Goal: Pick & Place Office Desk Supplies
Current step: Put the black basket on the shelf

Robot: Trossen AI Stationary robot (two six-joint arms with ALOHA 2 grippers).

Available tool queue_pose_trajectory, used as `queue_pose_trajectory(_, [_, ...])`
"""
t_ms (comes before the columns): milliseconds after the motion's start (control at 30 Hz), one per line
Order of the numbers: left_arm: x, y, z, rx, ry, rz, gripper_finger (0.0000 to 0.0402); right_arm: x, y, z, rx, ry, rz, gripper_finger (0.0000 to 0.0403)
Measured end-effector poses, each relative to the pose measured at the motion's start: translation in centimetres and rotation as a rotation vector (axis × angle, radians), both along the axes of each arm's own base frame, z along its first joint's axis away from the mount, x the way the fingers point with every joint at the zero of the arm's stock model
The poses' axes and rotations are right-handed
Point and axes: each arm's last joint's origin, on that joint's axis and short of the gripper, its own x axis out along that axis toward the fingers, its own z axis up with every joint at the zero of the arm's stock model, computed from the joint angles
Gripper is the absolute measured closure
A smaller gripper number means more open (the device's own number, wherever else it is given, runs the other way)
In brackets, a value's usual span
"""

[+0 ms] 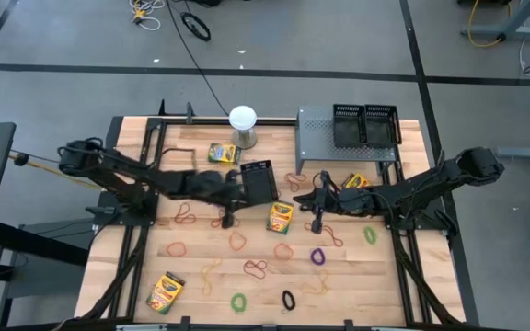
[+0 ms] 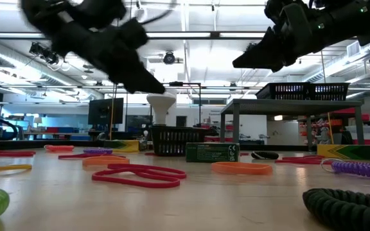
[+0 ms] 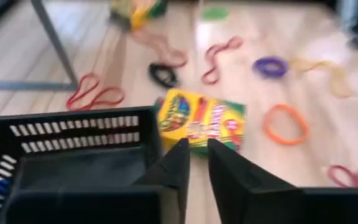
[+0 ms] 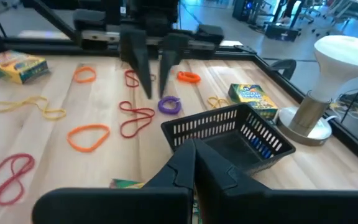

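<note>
Left wrist view: left claw [image 3: 194, 163] hovering with fingers slightly apart, gripping nothing, beside the mesh bin [image 3: 73, 162] rim; crayon box [image 3: 201, 120] lying just beyond. Both wrist views are showing something blue inside that bin. Right claw [image 4: 194, 163] hanging closed, empty. Rubber bands [image 1: 281, 249] lying scattered across the bench [image 1: 357, 280]; globe [image 1: 243, 123] standing behind

Wooden table [image 1: 201, 294]: bands [image 1: 238, 241], crayon boxes [image 1: 165, 292].

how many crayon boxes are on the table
4 crayon boxes: one beside the globe at, one mid-table, one by the riser's front leg, one front-left. Arms may hide more.
</note>
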Motion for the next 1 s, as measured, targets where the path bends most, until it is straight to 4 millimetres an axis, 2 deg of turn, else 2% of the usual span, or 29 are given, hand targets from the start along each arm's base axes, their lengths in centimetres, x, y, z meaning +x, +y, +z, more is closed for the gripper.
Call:
queue_pose_trajectory(167, [-3.1,0.2,-1.7,-0.014,-0.256,0.015,0.0374,0.1,0.0,0.2,0.059,-0.033,-0.018,0.0396])
queue_pose_trajectory(267, [-4.8,0.2,-2.4,-0.049,-0.341,0.027,0.0381,0.1,0.0,0.4,0.102,-0.062,-0.028,0.0396])
queue_pose_trajectory(433, [-5.3,0.4,-2.9,-0.134,-0.329,0.087,0.0383,0.2,0.1,0.4,0.137,-0.068,0.001,0.0396])
queue_pose_trajectory(567, [-5.6,0.3,-3.3,-0.099,-0.309,0.074,0.0395,0.3,-0.1,0.9,0.147,-0.118,-0.003,0.0396])
queue_pose_trajectory(700, [-7.1,0.7,-4.0,-0.081,-0.340,0.095,0.0396,0.7,-0.1,1.6,0.151,-0.114,-0.064,0.0400])
queue_pose_trajectory(867, [-9.5,1.4,-4.8,-0.076,-0.383,0.151,0.0394,2.1,0.0,3.5,0.123,-0.010,-0.103,0.0401])
queue_pose_trajectory(1000, [-9.6,1.8,-4.8,-0.061,-0.386,0.191,0.0388,3.9,0.1,4.6,0.101,0.071,-0.129,0.0401])
